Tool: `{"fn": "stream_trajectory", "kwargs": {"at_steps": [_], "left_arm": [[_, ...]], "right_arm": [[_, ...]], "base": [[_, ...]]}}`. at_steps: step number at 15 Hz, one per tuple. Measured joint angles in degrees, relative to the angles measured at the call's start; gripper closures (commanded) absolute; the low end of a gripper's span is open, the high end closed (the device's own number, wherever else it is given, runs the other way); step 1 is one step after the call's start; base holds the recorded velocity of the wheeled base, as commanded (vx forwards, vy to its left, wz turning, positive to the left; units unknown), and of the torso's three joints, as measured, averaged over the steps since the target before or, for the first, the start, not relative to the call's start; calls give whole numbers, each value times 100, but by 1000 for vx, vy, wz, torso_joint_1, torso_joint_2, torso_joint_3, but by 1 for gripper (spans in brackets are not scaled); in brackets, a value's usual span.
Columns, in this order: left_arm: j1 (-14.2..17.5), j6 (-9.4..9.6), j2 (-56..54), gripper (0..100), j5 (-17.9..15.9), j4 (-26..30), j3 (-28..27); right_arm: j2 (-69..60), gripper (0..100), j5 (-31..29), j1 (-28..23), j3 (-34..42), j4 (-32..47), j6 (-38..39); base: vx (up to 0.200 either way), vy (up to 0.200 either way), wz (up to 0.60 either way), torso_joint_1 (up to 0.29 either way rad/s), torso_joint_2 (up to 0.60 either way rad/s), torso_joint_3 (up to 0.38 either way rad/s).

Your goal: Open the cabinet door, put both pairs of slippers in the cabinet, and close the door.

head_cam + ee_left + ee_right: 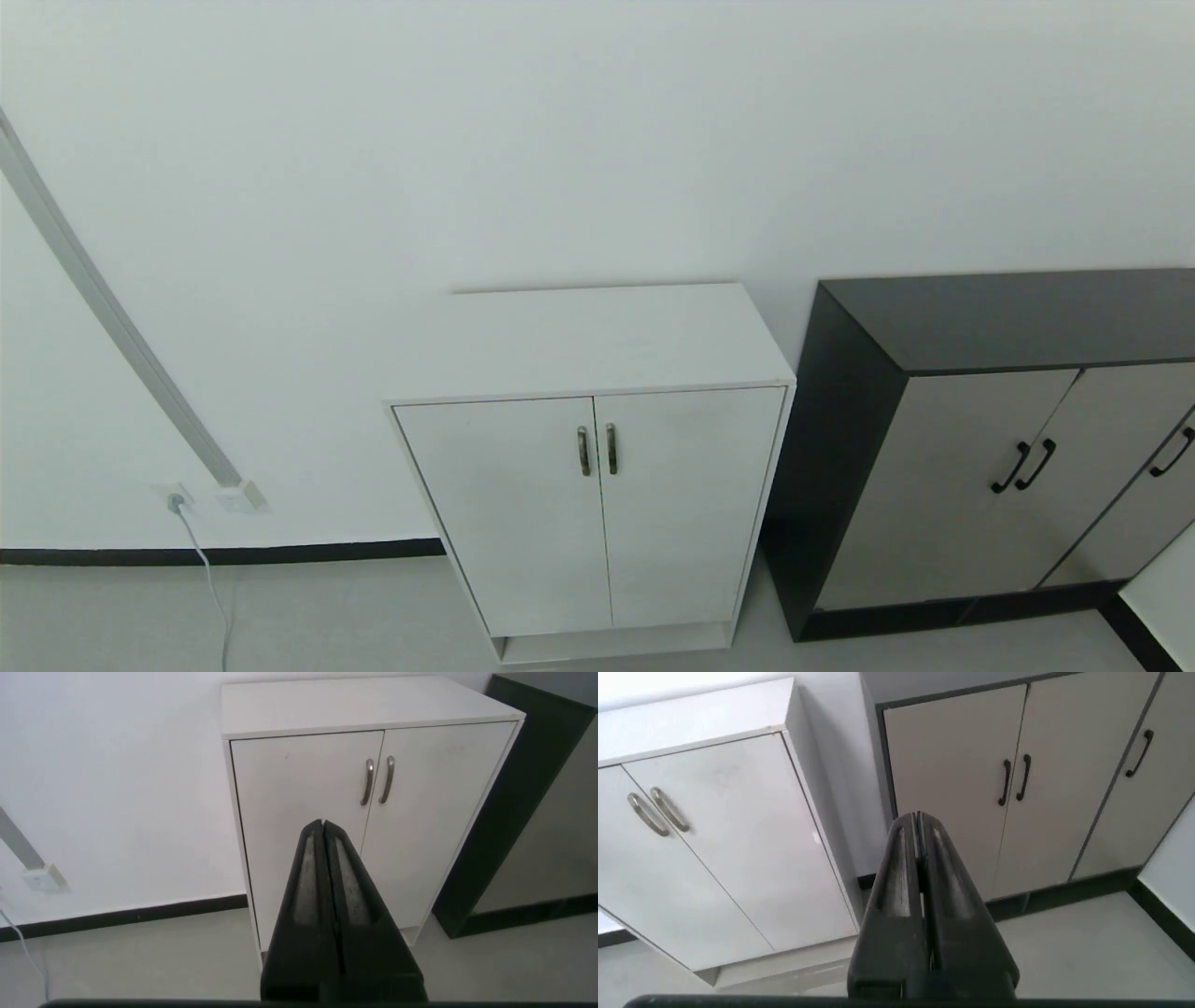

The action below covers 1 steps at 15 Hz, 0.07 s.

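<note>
A white two-door cabinet point(597, 485) stands against the wall with both doors closed. Its two metal handles point(597, 450) sit side by side at the middle seam. In the left wrist view my left gripper point(323, 826) is shut and empty, held some way in front of the white cabinet point(318, 803), below its handles point(377, 780). In the right wrist view my right gripper point(918, 821) is also shut with nothing in it, in front of the left grey door of the dark cabinet.
A black cabinet with grey doors point(990, 448) stands close on the right of the white one. A wall socket with a grey cable point(201, 560) and a slanted cable duct point(103, 299) are on the left wall. Grey floor lies in front.
</note>
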Motion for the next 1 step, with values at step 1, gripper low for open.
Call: {"fn": "stream_trajectory", "kwargs": {"at_steps": [1], "left_arm": [[0,2,0,100,0,0,0]], "right_arm": [[0,100,4,0,0,0,-6]], "base": [[0,0,0,0,0,0]]}}
